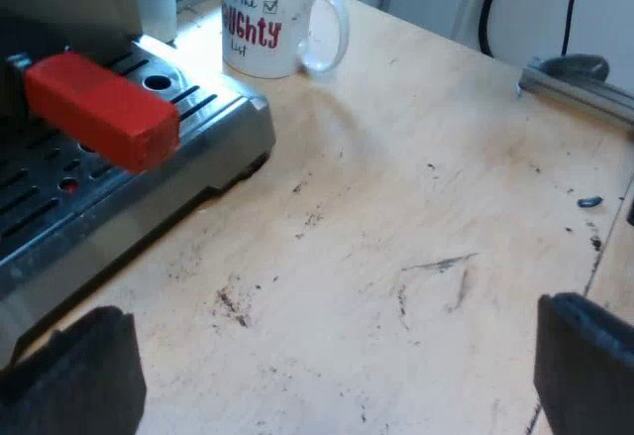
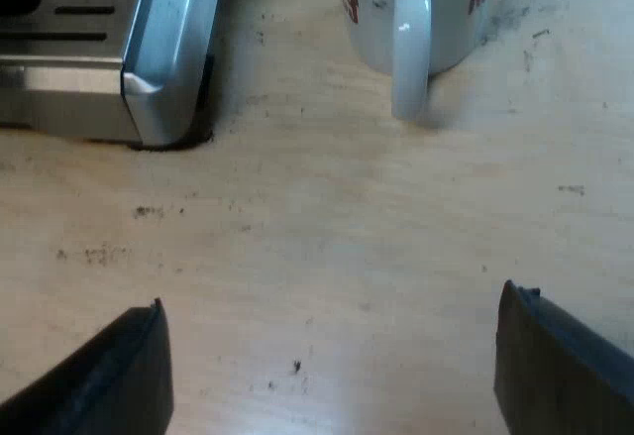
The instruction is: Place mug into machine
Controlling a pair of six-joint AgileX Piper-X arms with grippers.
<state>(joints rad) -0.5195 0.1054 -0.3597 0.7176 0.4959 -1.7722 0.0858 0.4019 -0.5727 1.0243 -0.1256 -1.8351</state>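
Left wrist view: one mug (image 1: 263,21), one machine (image 1: 223,138).

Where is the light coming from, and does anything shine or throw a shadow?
Left wrist view: the mug throws a soft shadow onto the table toward the camera, so light probably comes from beyond it. Right wrist view: a bright glint sits on the mug's handle, the machine has a shiny metal edge, and a dark shadow lies under it.
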